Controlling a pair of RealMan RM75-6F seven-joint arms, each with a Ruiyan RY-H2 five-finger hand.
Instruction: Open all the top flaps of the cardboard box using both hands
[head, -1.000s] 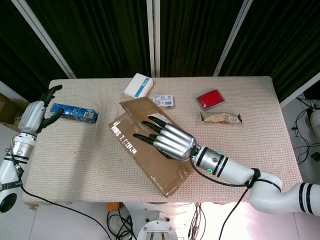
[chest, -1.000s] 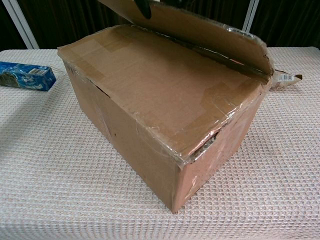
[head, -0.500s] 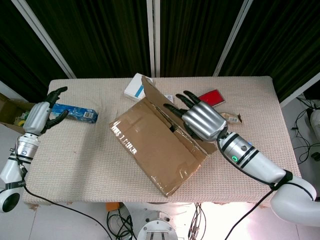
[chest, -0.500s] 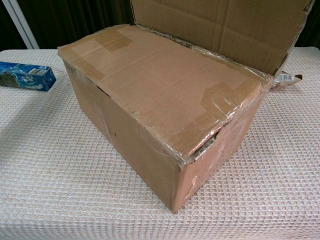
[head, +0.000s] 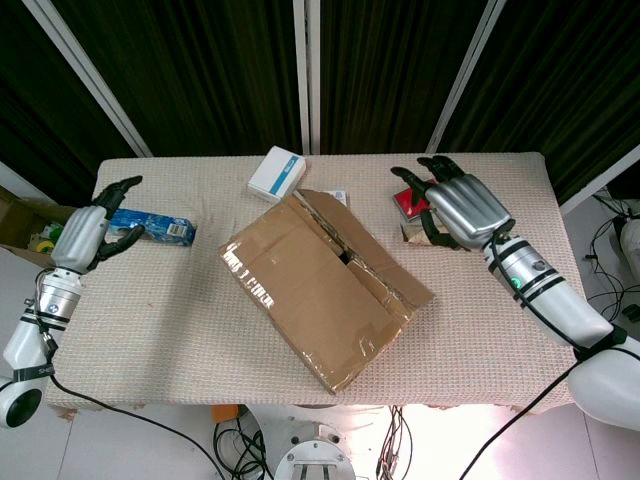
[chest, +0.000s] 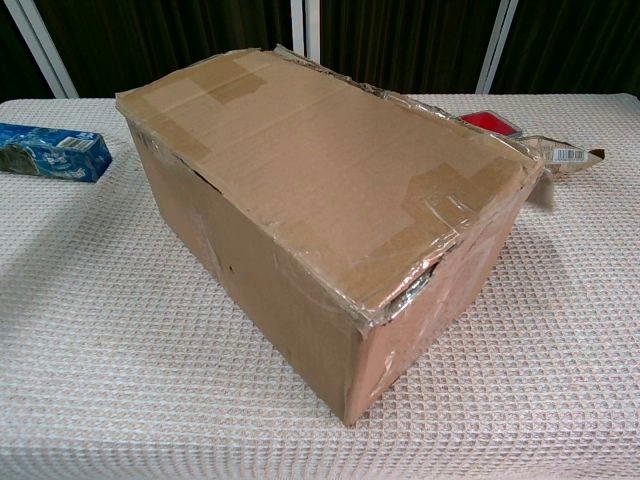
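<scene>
The cardboard box (head: 300, 290) stands slantwise in the middle of the table; in the chest view the box (chest: 300, 180) fills the frame. Its far long flap (head: 375, 255) is folded outward and hangs past the far side, with a dark gap showing beside it. The near long flap (chest: 320, 170), taped and plain brown, lies flat over the top. My right hand (head: 462, 207) hovers off to the right of the box, fingers apart, holding nothing. At the table's left edge my left hand (head: 95, 228) is also empty with its fingers spread, far from the box. Neither hand shows in the chest view.
A blue packet (head: 152, 227) lies by my left hand. Behind the box are a white carton (head: 277, 172) and a small packet (head: 333, 196). A red case (head: 408, 203) and a snack bag (head: 445, 237) lie under my right hand.
My right hand swung the far flap up and over to the outside, let it go and drew back to the right. The left hand barely shifted.
</scene>
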